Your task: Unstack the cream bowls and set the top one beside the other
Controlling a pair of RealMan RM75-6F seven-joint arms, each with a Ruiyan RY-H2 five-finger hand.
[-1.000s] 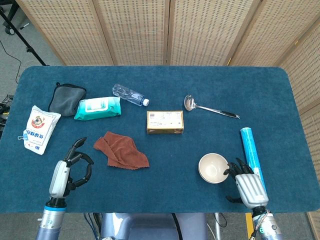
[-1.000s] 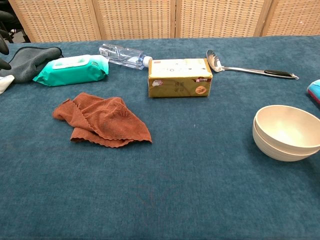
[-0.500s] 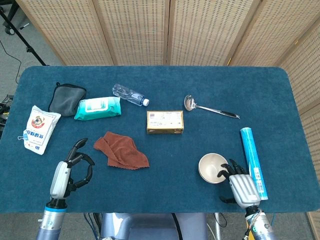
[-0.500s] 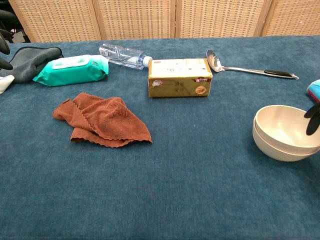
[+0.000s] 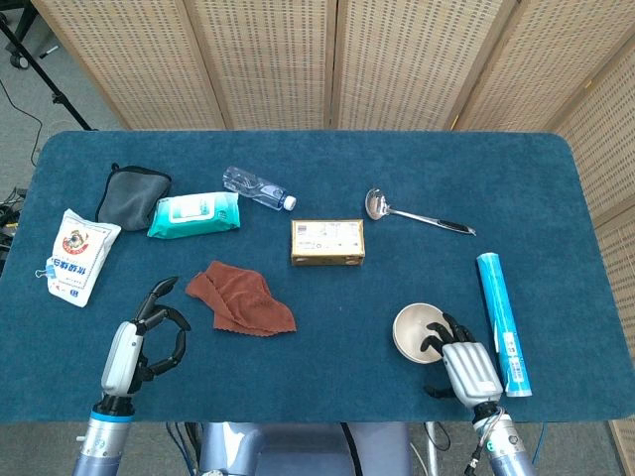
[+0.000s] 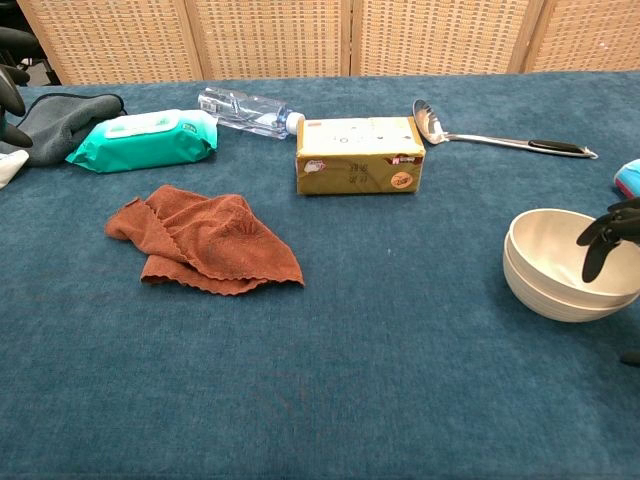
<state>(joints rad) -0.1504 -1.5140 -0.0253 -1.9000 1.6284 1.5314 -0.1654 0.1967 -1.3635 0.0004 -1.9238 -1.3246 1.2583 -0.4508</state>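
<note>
Stacked cream bowls (image 5: 417,331) overlapped by right robot hand (image 5: 458,359), fingers spread, nothing held. Blue tube (image 5: 499,321) just beside. Left robot hand (image 5: 139,342) loosely curled, empty; brown cloth (image 5: 241,297) near.

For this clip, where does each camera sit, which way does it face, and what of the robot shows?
Head view: high above the near table edge, looking down on the whole table; both forearms show, left hand and right hand.
Chest view: low at the near edge, looking across toward the screens; only dark fingertips of both hands show.
Shared: cream bowls, brown cloth, box.
</note>
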